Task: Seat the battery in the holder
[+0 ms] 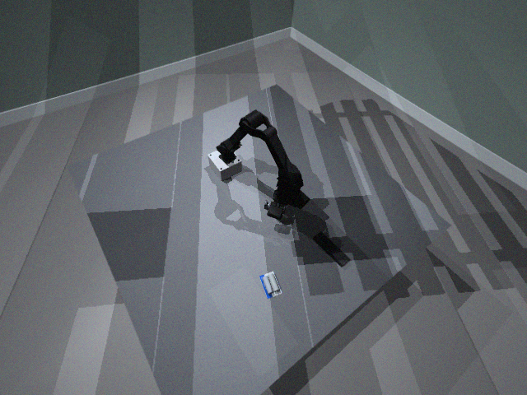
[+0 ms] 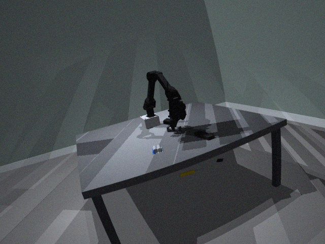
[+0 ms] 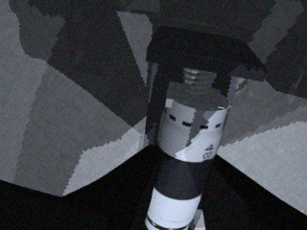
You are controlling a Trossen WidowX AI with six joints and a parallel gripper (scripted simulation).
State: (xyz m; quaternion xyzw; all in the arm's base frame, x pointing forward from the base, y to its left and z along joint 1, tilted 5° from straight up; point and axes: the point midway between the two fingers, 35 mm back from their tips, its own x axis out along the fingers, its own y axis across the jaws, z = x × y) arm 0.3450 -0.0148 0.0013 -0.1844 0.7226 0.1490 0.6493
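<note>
My gripper (image 3: 180, 159) (image 1: 274, 210) (image 2: 172, 128) is shut on the battery (image 3: 194, 136), whose sides are white and grey with a wide dark band. The black holder (image 3: 206, 50) is under and around it in the wrist view, with its end wall near the top. The coiled spring (image 3: 200, 78) shows between that wall and the battery's upper end. The battery lies roughly lengthwise between the holder's sides, a little slanted in view. Its other end runs towards the bottom edge, and the lip there is out of sight. Whether it lies fully flat cannot be told.
A blue holder (image 1: 263, 283) (image 2: 153, 152) with two white cylinders (image 1: 270, 284) (image 2: 157, 149) stands on the table (image 1: 230, 318) (image 2: 118, 162). A long black block (image 1: 332, 249) (image 2: 207, 135) lies beyond my gripper. The arm rises from a white box (image 1: 216, 162) (image 2: 152, 122).
</note>
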